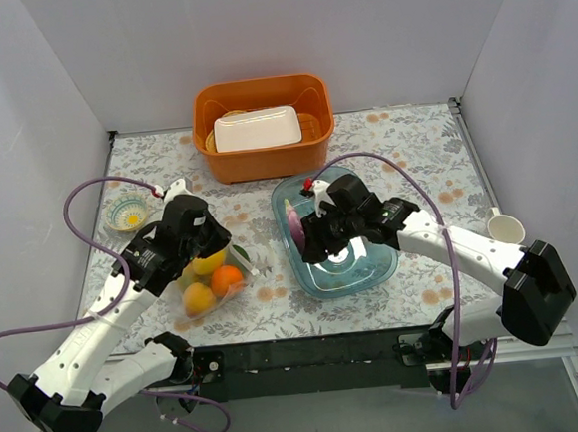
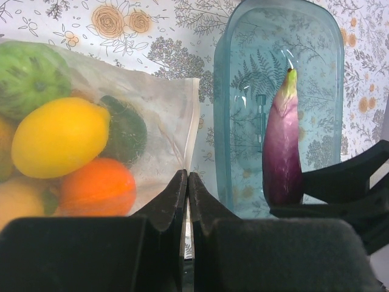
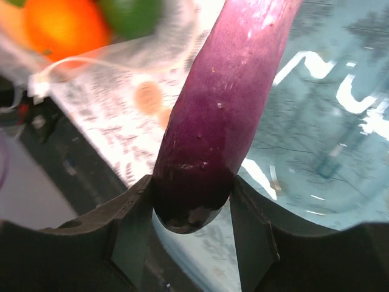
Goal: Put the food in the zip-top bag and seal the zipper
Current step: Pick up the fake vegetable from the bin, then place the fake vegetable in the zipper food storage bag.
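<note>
The zip-top bag [image 1: 214, 282] lies left of the blue tray [image 1: 368, 270] and holds a yellow citrus [image 2: 58, 137], an orange [image 2: 97, 185] and green fruits [image 2: 27, 76]. My left gripper [image 2: 187, 176] is shut on the bag's mouth edge [image 2: 191, 121]. The purple eggplant [image 1: 296, 225] is at the tray's left side, also seen in the left wrist view [image 2: 282, 152]. My right gripper [image 3: 191, 201] is shut on the eggplant's [image 3: 225, 103] thick end. The zipper strip is not clearly seen.
An orange basket [image 1: 264, 158] with a white tray [image 1: 256, 128] stands at the back. A small patterned bowl [image 1: 127, 213] sits at the far left, a white cup [image 1: 504, 227] at the right. White walls enclose the table.
</note>
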`<state>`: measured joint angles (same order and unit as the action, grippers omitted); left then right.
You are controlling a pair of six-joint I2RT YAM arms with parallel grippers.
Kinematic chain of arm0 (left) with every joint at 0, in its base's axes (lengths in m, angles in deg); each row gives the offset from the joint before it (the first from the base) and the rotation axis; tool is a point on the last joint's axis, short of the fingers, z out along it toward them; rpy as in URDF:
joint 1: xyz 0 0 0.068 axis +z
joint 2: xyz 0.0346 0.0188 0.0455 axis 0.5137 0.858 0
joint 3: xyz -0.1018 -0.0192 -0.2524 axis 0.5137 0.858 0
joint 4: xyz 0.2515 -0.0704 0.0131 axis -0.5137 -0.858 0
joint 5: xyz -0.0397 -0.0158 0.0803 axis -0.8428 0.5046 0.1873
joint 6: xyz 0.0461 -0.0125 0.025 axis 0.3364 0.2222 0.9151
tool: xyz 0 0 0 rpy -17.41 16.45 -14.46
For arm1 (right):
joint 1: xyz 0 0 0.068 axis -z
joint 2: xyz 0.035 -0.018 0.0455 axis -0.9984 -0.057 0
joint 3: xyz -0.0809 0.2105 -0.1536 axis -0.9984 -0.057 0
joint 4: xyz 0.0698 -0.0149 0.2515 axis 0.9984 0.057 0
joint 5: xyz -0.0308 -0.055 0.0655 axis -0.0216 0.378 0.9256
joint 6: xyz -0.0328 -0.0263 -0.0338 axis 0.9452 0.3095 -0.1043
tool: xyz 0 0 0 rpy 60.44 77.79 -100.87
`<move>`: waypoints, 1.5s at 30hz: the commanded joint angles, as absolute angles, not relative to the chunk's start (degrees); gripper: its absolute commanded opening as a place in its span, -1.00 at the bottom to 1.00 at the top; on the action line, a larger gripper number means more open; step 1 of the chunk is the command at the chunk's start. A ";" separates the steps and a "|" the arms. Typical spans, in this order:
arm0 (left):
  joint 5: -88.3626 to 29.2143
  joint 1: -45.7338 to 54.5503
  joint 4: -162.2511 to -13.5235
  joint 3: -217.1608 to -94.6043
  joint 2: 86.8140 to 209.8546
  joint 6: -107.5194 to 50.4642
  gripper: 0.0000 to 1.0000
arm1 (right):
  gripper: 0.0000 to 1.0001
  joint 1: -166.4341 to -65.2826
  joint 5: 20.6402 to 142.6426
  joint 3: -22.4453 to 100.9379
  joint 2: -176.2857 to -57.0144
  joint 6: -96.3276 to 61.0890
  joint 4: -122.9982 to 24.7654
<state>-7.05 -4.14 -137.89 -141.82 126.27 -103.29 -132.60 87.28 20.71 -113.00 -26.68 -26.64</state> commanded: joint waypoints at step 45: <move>-20.35 -4.34 -136.14 -142.16 124.61 -99.21 -1.00 | -0.40 -139.46 110.92 40.95 -137.52 -27.67 -38.37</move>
